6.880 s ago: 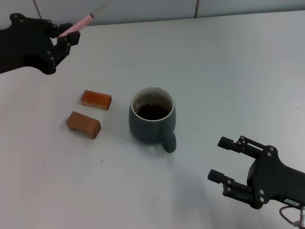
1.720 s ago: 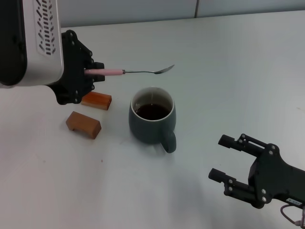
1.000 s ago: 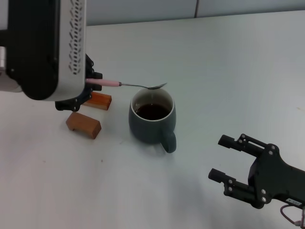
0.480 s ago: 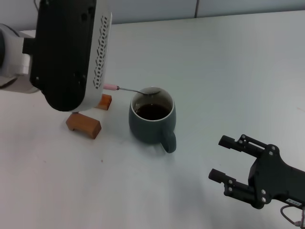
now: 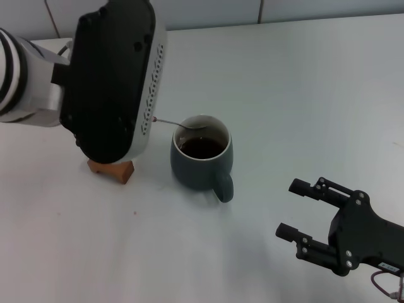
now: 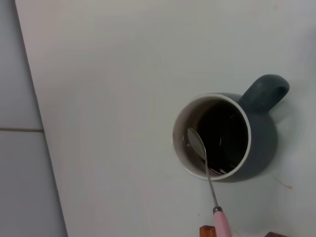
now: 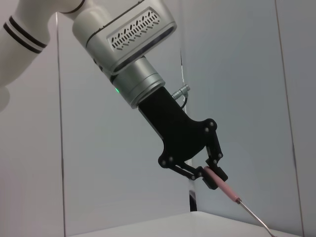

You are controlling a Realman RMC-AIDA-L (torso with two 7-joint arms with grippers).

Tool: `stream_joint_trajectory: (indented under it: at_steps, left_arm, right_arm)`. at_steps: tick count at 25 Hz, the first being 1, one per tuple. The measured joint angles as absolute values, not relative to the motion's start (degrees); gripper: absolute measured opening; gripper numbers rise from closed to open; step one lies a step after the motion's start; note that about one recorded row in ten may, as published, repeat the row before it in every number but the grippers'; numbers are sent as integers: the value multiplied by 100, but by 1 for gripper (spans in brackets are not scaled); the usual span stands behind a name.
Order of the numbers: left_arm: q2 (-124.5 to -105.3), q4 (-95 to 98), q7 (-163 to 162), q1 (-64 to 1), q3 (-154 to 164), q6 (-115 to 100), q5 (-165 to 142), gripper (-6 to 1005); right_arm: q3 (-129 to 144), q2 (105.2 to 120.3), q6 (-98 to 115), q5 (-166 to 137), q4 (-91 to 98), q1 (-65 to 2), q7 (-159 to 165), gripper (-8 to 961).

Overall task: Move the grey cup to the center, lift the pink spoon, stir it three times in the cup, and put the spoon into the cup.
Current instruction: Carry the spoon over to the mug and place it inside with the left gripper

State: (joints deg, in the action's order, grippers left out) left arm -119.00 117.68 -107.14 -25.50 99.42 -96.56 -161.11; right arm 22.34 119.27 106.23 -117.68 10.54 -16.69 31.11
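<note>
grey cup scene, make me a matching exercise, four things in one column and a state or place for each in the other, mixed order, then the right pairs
Column one:
1. grey cup
2. pink spoon
3. left gripper
4. right gripper

Column two:
A. open and idle, low over the table near the robot
B. bowl just inside a pale rim, handle slanting out
C. clamped on a pink handle
D. holds dark liquid, handle toward the robot

Pairs: 1-D, 2-B, 3-C, 4-A
</note>
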Motion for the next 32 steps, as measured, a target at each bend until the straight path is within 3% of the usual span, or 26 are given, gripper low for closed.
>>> stream_joint_trajectory:
  at_steps: [32]
  left_arm:
    - [-11909,11270,-10708,-2835,10683,-9397,-16541,130]
  right_arm:
    - [2287,11927,10596,-11768,1046,-1728,3111,713]
